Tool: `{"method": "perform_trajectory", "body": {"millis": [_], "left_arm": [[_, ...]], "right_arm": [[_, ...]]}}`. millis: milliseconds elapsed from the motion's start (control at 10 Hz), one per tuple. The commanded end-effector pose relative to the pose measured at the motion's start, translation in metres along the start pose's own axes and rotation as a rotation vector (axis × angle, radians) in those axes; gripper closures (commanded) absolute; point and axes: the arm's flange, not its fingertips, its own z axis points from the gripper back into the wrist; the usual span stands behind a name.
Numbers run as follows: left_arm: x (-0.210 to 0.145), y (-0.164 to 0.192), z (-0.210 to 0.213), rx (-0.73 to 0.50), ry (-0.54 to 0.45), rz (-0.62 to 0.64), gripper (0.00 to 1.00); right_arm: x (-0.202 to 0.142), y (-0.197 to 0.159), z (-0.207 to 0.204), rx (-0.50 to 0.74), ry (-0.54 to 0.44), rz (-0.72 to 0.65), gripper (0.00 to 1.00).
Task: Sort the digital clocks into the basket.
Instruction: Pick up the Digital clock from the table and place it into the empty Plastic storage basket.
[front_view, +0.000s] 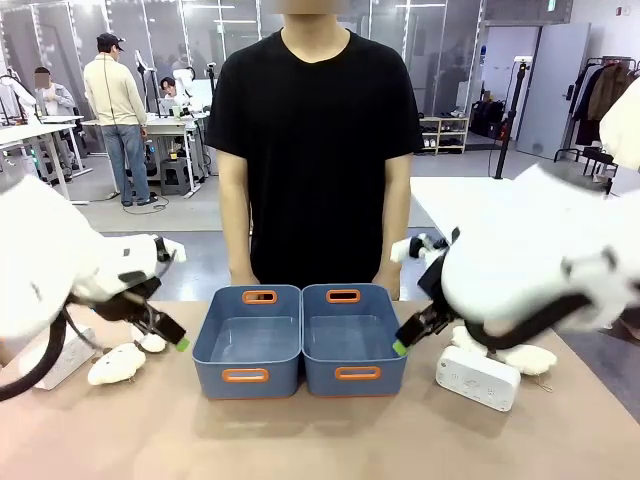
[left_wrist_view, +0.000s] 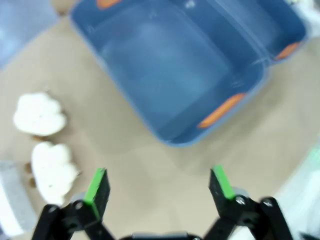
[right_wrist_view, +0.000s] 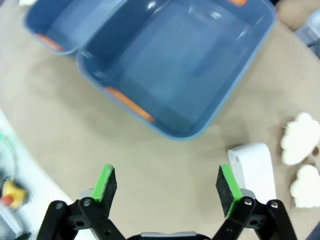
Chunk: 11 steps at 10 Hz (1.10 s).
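Tan table (front_view: 320, 440) holds blue bins (front_view: 247, 340); room behind seems a lab.

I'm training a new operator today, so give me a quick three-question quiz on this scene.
1. True or false: the left bin and the right bin are both empty.
2. What does the right gripper hold? A) a clock B) a plush toy C) nothing
3. Fill in: the white clock on the robot's right lies on the ___.
Key: 1 true; 2 C; 3 table.
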Motion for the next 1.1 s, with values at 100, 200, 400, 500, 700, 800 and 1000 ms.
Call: {"method": "perform_trajectory", "body": {"millis": [100,200,400,500,700,800,1000], "left_arm": [[-0.01,0.116,0.076,-0.723,-0.134,0.325,0.0],[-0.034,0.152,0.088,-0.87,-0.292,0.429,0.0],[-0.116,0.193,0.104,-1.004,-0.522,0.504,0.0],[-0.157,0.207,0.113,-1.0,-0.587,0.538,0.0],[-0.238,0.225,0.139,-0.913,-0.701,0.617,0.0],[-0.27,0.227,0.147,-0.869,-0.76,0.637,0.0],[-0.299,0.231,0.164,-0.809,-0.81,0.666,0.0]], "right_arm": [[0.001,-0.104,0.056,0.574,0.002,-0.276,0.0],[-0.017,-0.14,0.063,0.729,-0.047,-0.393,0.0],[-0.082,-0.189,0.075,0.848,-0.172,-0.581,0.0],[-0.12,-0.209,0.085,0.835,-0.231,-0.665,0.0],[-0.204,-0.233,0.11,0.803,-0.367,-0.81,0.0],[-0.242,-0.241,0.123,0.779,-0.45,-0.864,0.0],[-0.276,-0.243,0.134,0.744,-0.507,-0.912,0.0]]}}
